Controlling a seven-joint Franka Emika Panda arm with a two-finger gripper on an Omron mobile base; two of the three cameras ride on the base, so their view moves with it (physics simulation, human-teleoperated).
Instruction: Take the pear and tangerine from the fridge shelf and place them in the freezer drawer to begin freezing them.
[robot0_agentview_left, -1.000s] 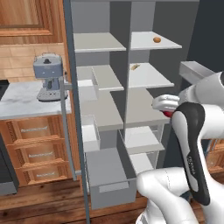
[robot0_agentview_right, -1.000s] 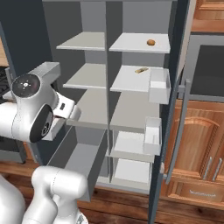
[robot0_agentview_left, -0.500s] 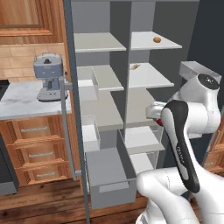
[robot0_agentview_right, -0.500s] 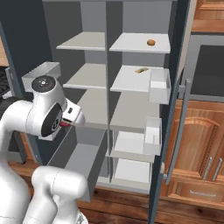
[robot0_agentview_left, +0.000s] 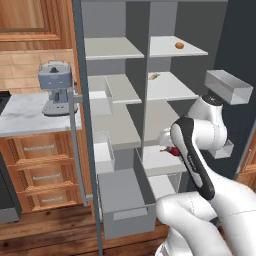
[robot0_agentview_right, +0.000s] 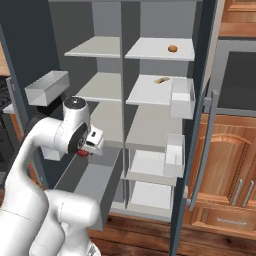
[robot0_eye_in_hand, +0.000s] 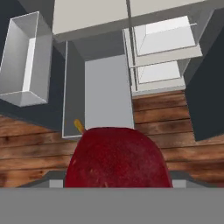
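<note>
Hiding the jaws, the pear (robot0_eye_in_hand: 117, 157) seems clamped above the freezer drawer (robot0_eye_in_hand: 105, 92).

Glossy red pear (robot0_eye_in_hand: 117, 157) in the hand (robot0_agentview_right: 89, 146) above open grey freezer drawer (robot0_eye_in_hand: 107, 94); tangerine (robot0_agentview_left: 179, 45) on top fridge shelf (robot0_agentview_left: 170, 52).

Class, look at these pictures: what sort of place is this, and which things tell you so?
Most likely a home kitchen: an open fridge with shelves, a coffee machine on a marble counter, and wooden cabinets.

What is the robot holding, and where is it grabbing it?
The gripper holds the red pear. Which part the fingers pinch cannot be told; the pear hides them.
</note>
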